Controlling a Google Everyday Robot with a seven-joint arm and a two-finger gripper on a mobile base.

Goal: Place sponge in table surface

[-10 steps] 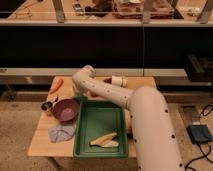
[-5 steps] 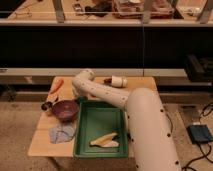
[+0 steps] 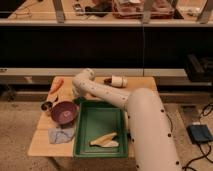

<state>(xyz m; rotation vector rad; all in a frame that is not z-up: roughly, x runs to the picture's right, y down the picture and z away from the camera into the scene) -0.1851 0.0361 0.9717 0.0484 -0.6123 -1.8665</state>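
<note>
The tool [image 3: 78, 99] is closed at the far-left corner of the green tray [image 3: 76, 136], over the tan table surface [image 3: 41, 144]; speckled floor [image 3: 20, 127] around

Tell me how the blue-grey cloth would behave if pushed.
Probably floppy: the cloth lies crumpled, so it should bunch rather than slide. Likely light; near the table edge, it could drop off. The gripper is by the green tray's far-left corner.

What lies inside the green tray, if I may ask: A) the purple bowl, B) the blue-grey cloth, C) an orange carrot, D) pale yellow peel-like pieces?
D: the pale pieces lie in the green tray, while the shut pincer points down by its far left corner, near the purple bowl.
</note>
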